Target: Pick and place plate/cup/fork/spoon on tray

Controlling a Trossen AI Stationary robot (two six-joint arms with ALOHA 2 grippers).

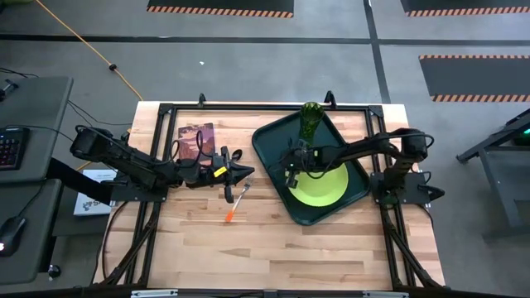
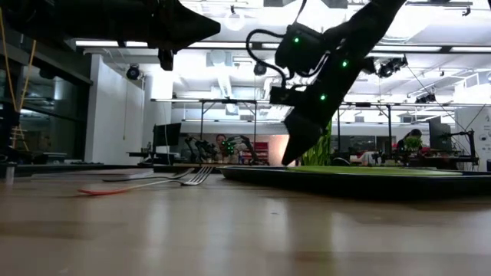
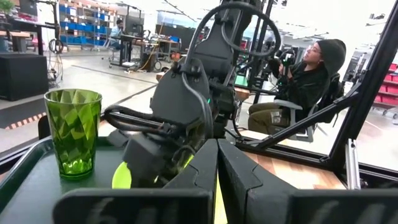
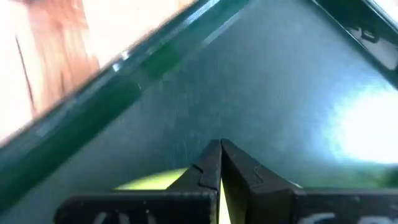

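Observation:
The dark-green tray [image 1: 273,142] lies at the table's right middle. The lime-green plate [image 1: 327,189] lies flat in it, and the green cup [image 1: 310,121] stands upright in its far corner; the cup also shows in the left wrist view [image 3: 73,130]. The fork [image 1: 236,204], with an orange handle, lies flat on the wood left of the tray; it also shows in the low view [image 2: 153,185]. My right gripper [image 1: 290,171] is shut and empty, low over the tray's left part beside the plate [image 4: 220,145]. My left gripper [image 1: 246,174] is shut, above the fork. The black spoon lies on the wood just right of the picture book.
A maroon picture book [image 1: 196,141] lies at the far left of the table. Bare wood spreads along the near side. A seated person [image 3: 305,81] shows in the room beyond the table.

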